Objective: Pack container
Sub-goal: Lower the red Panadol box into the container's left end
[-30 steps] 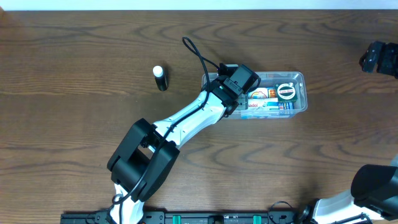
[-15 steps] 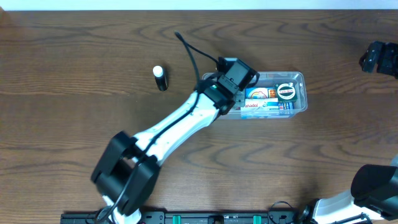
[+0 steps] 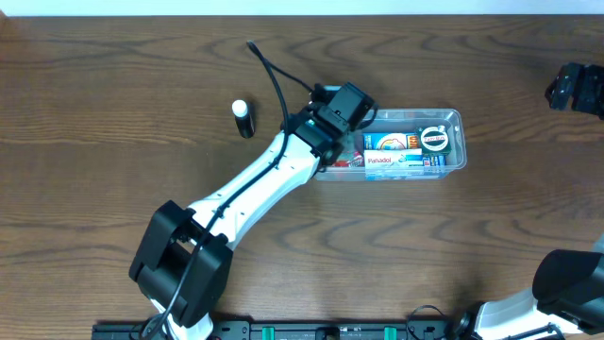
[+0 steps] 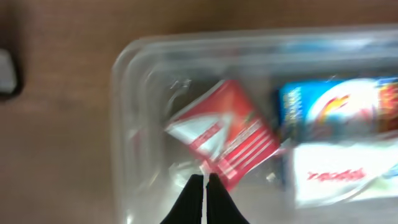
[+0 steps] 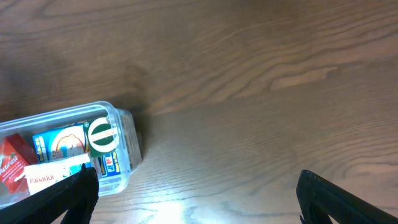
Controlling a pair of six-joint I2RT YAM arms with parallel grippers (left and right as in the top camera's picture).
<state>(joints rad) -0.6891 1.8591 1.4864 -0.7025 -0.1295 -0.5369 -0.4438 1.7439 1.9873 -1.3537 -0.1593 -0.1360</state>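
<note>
- Left hand [image 4: 204, 185]: fingers are pressed together, nothing is gripped; it is held over one end of the container [image 3: 460, 116].
- Container: it is set on the counter [image 3: 425, 246], directly beneath the left hand.
- Red packet [image 4: 224, 140]: it is laid tilted inside, just beyond the left hand's tips.
- Blue box [image 4: 336, 109] and white box [image 4: 339, 177]: both are placed farther from that hand.
- Right hand [image 5: 198, 186]: fingers are spread wide, nothing is held, and the container is seen off to one side.
- White-capped black tube [image 3: 243, 119]: it is left on the counter, apart from the left hand.

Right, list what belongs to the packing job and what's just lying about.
Job: container, holding red packet, blue box, white Panadol box, round green-and-white item.
Lying about: small black tube with white cap, possibly still to pack.
</note>
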